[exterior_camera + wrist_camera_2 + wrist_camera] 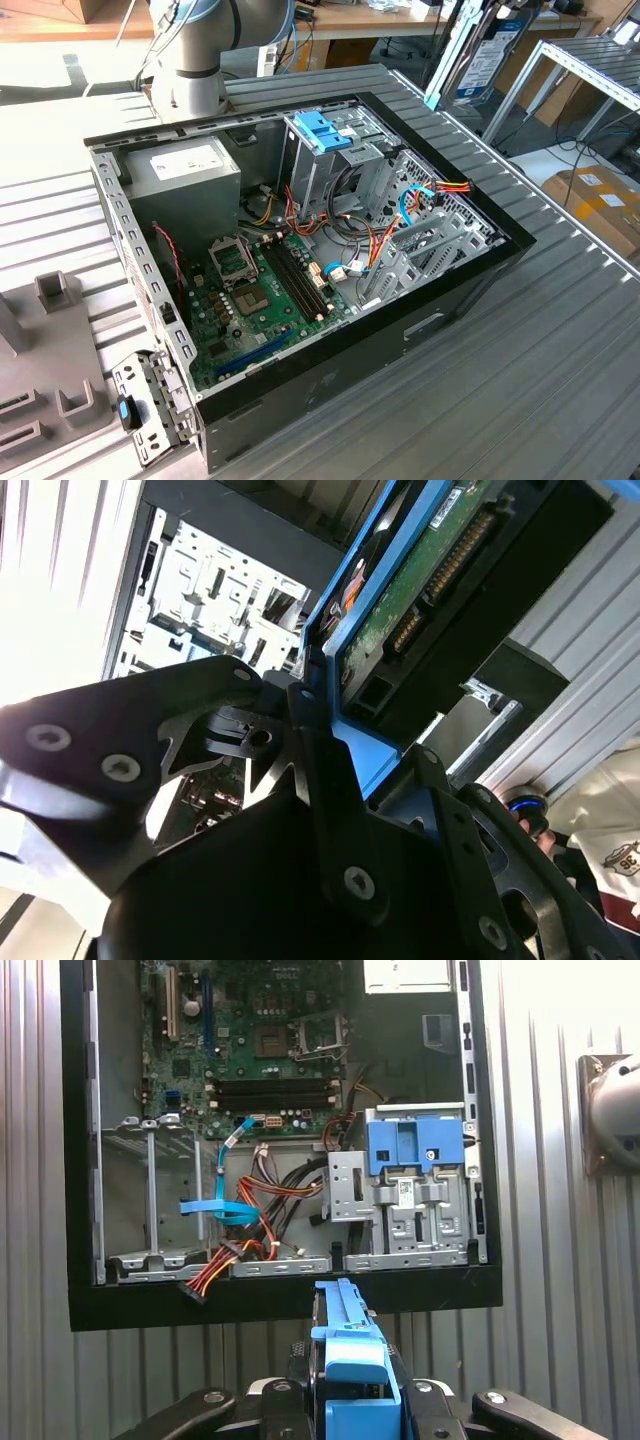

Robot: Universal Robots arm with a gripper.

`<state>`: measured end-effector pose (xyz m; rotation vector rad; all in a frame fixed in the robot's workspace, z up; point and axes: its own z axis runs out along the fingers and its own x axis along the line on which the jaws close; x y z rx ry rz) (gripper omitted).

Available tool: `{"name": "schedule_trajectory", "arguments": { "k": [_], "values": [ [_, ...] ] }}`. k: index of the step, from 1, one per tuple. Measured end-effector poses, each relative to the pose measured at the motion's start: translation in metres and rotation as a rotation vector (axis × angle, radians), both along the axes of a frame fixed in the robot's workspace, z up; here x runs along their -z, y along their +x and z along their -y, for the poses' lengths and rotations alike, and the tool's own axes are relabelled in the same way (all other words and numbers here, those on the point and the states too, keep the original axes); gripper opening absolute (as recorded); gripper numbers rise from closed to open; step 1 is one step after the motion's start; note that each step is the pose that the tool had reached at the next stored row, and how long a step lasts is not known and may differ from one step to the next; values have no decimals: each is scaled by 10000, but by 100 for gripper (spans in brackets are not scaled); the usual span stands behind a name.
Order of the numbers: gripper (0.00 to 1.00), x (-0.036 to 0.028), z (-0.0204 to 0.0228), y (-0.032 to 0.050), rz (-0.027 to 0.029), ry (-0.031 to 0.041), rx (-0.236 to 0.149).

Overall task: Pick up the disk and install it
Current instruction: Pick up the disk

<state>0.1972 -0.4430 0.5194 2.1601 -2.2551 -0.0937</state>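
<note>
Closest to the wrist cameras, the gripper [352,1400] is clamped on the disk [350,1345], holding it on edge at its light-blue rails, over the ribbed table [560,1310] just outside the open computer case [280,1308]. The disk looks rigid and dense, and its bare circuit board [420,590] looks fragile, so the rails seem the safest hold. Farther off sits the drive cage [400,1225] with its blue handle [415,1145], then the motherboard [250,1020].

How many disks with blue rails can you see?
1. The disk is held in the gripper, clear of the open computer case. More may be hidden inside the metal cage under the blue handle.
</note>
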Motion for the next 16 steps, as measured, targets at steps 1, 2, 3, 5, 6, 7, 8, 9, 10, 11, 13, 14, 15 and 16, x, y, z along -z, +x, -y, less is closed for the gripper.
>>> {"name": "schedule_trajectory", "arguments": {
  "k": [1,2,3,5,6,7,8,9,10,11,13,14,15,16],
  "values": [
    [37,0,21,0,0,1,0],
    [37,0,35,0,0,0,0],
    [37,0,46,0,0,0,0],
    [37,0,70,0,0,1,0],
    [37,0,93,0,0,1,-1],
    [37,0,108,-1,0,0,0],
    [37,0,117,-1,0,0,0],
    [37,0,126,-1,0,0,0],
    [37,0,136,-1,0,1,0],
    [37,0,145,0,0,1,0],
    [37,0,164,-1,0,0,0],
    [37,0,176,-1,0,1,0],
    [37,0,185,-1,0,1,0],
    [37,0,203,-1,0,1,0]
  ]
}}
